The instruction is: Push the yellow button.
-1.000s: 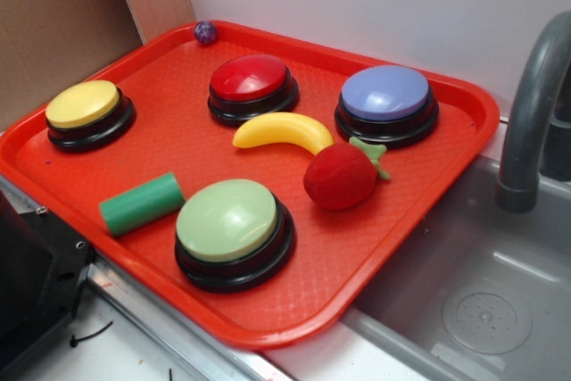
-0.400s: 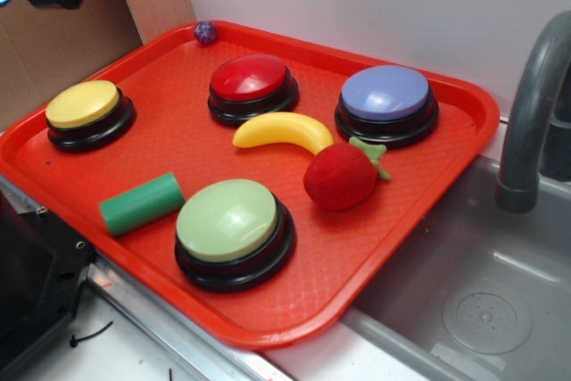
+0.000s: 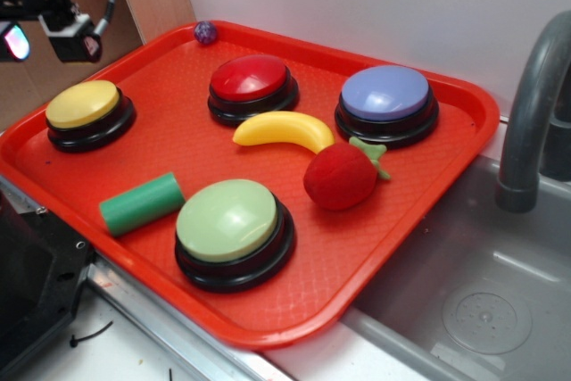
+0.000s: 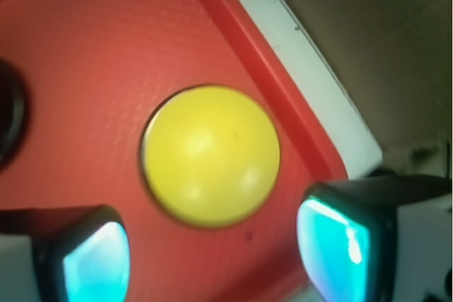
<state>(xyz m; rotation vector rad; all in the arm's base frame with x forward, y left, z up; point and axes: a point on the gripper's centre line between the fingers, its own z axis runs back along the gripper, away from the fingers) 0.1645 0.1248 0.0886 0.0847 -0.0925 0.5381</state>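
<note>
The yellow button has a matte yellow cap on a black base and sits at the left end of the red tray. My gripper hangs in the air above and slightly behind it, at the top left of the exterior view. In the wrist view the yellow button lies below, just ahead of my gripper. The teal-padded fingers stand wide apart and open, with nothing between them and no contact with the cap.
Also on the tray are a red button, a lavender button, a pale green button, a toy banana, a red strawberry, a green cylinder and a small purple ball. A sink and grey faucet are on the right.
My gripper has come into the exterior view at the top left and moved down and right, toward the space above the yellow button. Nothing on the tray has moved.
</note>
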